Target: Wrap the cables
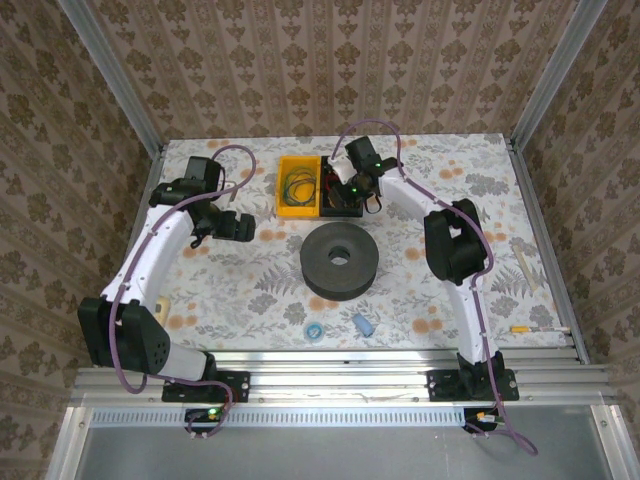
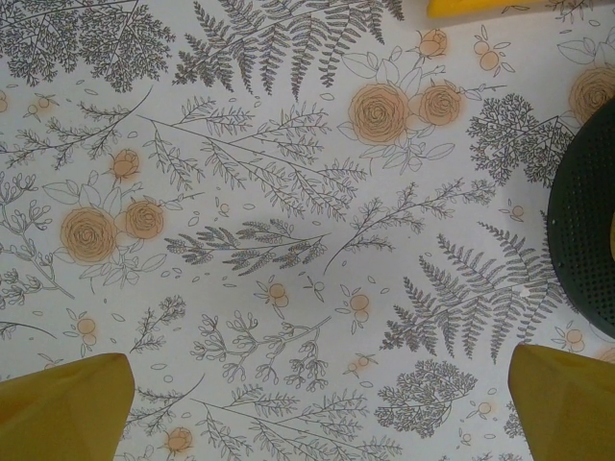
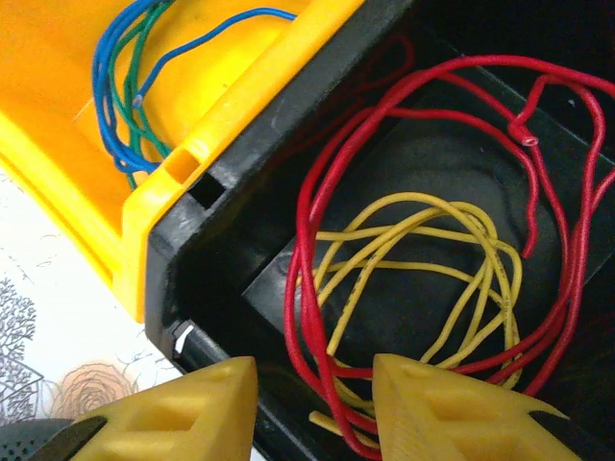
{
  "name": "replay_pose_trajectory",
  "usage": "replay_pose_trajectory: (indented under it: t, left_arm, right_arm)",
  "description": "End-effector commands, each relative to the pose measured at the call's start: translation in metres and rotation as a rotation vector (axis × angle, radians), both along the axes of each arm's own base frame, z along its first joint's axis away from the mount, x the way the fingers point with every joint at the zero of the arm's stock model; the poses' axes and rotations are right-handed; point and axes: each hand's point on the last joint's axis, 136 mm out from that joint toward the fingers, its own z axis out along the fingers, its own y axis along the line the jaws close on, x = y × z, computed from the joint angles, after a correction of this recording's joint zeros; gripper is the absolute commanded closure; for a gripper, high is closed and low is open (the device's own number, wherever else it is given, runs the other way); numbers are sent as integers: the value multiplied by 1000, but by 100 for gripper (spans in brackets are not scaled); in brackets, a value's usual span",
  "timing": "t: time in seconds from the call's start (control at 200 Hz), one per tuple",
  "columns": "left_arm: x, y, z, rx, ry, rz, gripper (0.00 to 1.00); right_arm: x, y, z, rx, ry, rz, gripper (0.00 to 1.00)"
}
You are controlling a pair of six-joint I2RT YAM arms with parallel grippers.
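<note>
The red wire (image 3: pixel 301 250) lies looped in the black bin (image 3: pixel 207 259), its near strands running lengthwise up between the fingers of the right gripper (image 3: pixel 315 408). Those jaws stand apart and pinch nothing yet. The left gripper (image 2: pixel 315 384), spread wide over the tablecloth (image 2: pixel 288 144), is well away.

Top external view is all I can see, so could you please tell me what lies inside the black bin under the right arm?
Observer: A thin red wire loops loosely inside the black plastic bin, with a thin yellow wire coiled within its loops.
Operator: Thank you. Where are the right fingers relative to it?
Observer: The yellow right fingers stand apart, with red strands in the gap between them.
Operator: And the left fingers?
Observer: The yellow left fingers are wide apart above bare floral tablecloth, beside the dark grey round spool.
</note>
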Motion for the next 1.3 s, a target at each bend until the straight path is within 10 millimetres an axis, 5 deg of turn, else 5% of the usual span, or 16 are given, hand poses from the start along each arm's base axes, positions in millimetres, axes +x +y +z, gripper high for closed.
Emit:
replay_pose_trajectory:
  t: [0.0,0.47,0.68,1.295]
  left_arm:
    - [-2,-3,8,-5,-12,-25,0]
    - [-5,-4,9,-16,-16,-30,0]
    - [-6,-4,9,-18,-19,-28,0]
    - [-9,-6,10,-33,-32,-33,0]
  right_arm:
    - [9,2,2,-25,-26,4,65]
    - [16,2,3,-45,-37,-5,88]
    - [18,1,19,-43,-70,-6,99]
    - [13,-6,83,-24,-233,-15,100]
